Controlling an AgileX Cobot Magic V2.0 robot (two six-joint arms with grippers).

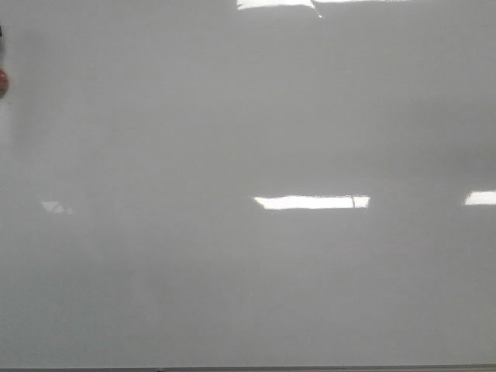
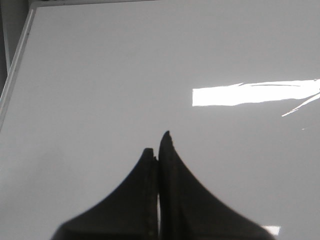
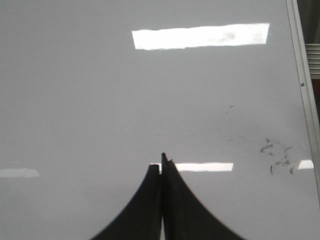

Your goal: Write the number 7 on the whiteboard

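**No 7 on the board, and no pen in either tool**

The left tool [image 2: 157,150] was clenched, its two dark fingers pressed flat together with nothing between them. The right tool [image 3: 161,166] was clenched the same way and held nothing too. Both hung over the whiteboard [image 1: 248,116], tips pointing at its shiny face.

Near the right tool, close to the board's metal frame [image 3: 300,75], there were some faint grey smudges [image 3: 277,155]. They looked like old rubbed marks, not a number. Bright light patches [image 1: 311,202] shone on the board, and a small red thing [image 1: 2,82] peeked in at the left side of the front view; I could not tell what it was.

The number 7 was nowhere to be seen in any view. The board was bare where it should go.

So I think the job had not begun. No pen showed anywhere. Next, one tool would need to open, get a pen, hold it tight, and touch its tip to the board.
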